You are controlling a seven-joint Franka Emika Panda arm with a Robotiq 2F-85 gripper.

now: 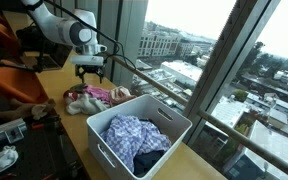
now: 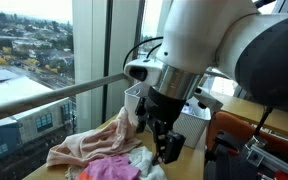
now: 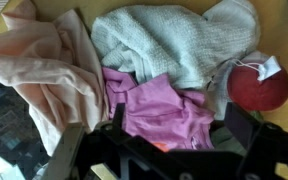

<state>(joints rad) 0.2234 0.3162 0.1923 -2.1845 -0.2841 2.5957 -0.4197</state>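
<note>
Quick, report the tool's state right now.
Tool: open, holding nothing, fingers spread over the magenta cloth.

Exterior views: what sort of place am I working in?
Likely a high-floor office or lab: tall glass windows overlook city rooftops far below, and a wooden table carries a white plastic laundry basket and a pile of pink and peach clothes beneath the gripper.

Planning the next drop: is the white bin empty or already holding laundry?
Partly filled: the white bin holds a crumpled blue-and-purple checked cloth; its walls rise above it.
</note>
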